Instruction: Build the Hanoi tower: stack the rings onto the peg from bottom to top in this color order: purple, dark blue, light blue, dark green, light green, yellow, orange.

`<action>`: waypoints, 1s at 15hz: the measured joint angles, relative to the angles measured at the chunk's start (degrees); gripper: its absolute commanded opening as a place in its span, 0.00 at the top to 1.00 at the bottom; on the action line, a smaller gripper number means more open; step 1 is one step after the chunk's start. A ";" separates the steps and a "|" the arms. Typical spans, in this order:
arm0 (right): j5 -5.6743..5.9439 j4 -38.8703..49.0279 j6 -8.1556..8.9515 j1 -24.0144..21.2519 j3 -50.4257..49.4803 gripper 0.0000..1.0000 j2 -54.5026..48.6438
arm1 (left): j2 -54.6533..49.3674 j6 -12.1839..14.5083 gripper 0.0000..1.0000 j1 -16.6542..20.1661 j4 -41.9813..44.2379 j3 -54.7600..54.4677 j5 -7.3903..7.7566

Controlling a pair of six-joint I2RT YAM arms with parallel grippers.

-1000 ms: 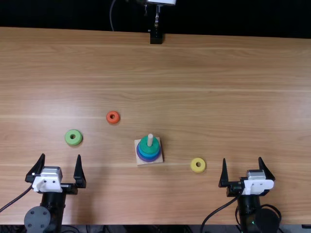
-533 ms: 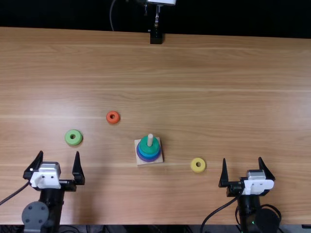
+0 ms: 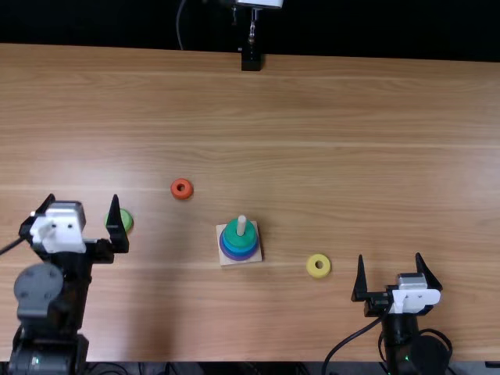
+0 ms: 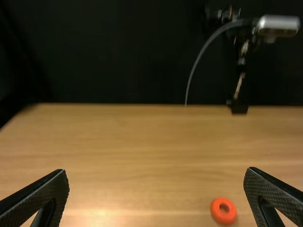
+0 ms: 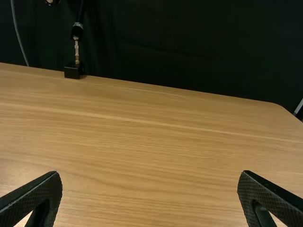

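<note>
Left gripper (image 3: 83,200) is spread wide and empty, probably so it fits around the light green ring (image 3: 126,219). Right gripper (image 3: 389,258): also wide open, nothing held.

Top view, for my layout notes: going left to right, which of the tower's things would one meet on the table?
Light green ring → orange ring → wooden base with the stacked rings → yellow ring.

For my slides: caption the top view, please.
Hanoi tower, dark green ring uppermost; light green ring, orange ring and yellow ring loose.
</note>
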 measured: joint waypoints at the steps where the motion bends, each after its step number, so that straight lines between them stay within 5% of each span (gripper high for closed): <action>1: 0.00 0.02 0.00 0.00 0.00 0.00 0.02 | 5.09 -0.02 0.00 0.35 -1.14 2.40 0.11; 6: 0.00 0.00 0.00 -0.02 0.00 0.00 0.02 | 29.38 0.00 0.00 3.06 -14.69 14.80 0.13; 10: -0.02 0.02 0.00 -0.02 0.00 0.00 0.02 | 41.68 0.00 0.00 4.11 -17.03 16.28 0.02; 15: 0.00 0.00 -0.02 -0.02 0.00 0.00 0.02 | 52.09 0.02 0.00 4.00 -30.05 26.95 0.02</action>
